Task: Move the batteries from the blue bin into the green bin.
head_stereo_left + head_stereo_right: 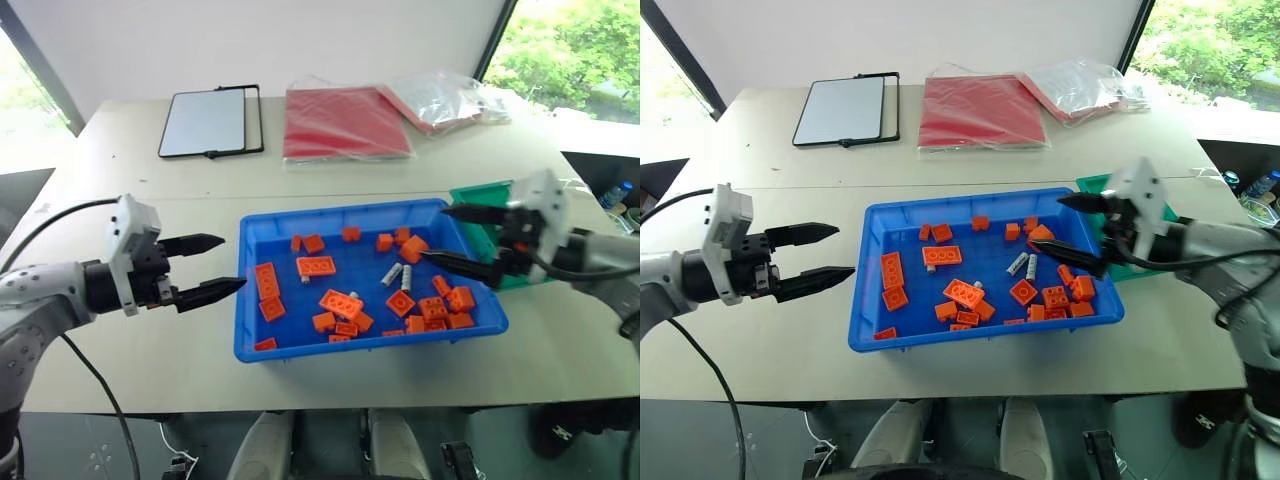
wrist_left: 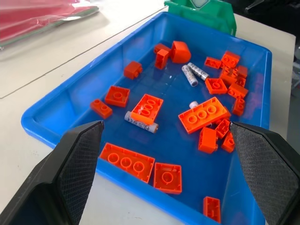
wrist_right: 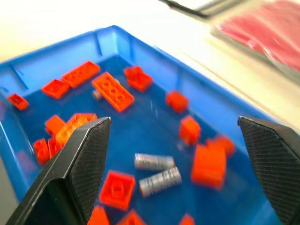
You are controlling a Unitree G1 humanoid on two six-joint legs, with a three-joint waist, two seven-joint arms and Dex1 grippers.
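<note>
A: Item one, right gripper [image 1: 445,235]?
B: Jaws spread wide, empty. It hangs over the right end of the blue bin [image 1: 262,228], pointing in toward the middle; one fingertip sits above the far right rim, the other over the bricks near the right wall.

A: Batteries [image 3: 158,171] against that gripper?
B: Two silver-grey cylinders lie side by side on the bin floor, close together, just beyond the right gripper's lower fingertip and not touching it. In the right wrist view they sit between the two fingers [image 3: 79,159], below them.

A: Item two, left gripper [image 1: 228,265]?
B: Jaws also apart, nothing held. It hovers outside the bin's left wall, tips aimed at that wall, over the table [image 1: 120,160].

A: Any battery on that side?
B: One more cylinder [image 2: 140,122], lying partly under an orange brick [image 2: 147,107] in the left half of the bin; another short one stands near the long brick at centre. Both well apart from the left fingertips.

A: Other contents?
B: Orange toy bricks scattered across the bin floor, thickest toward the right near corner.

A: Green bin [image 1: 481,198]?
B: Just beside the blue bin's far right corner, behind the right gripper. Its inside can only partly be seen.

A: Remainder?
B: A tablet [image 1: 205,122], a red folder [image 1: 342,122] and a clear plastic bag [image 1: 445,98] at the table's far edge
</note>
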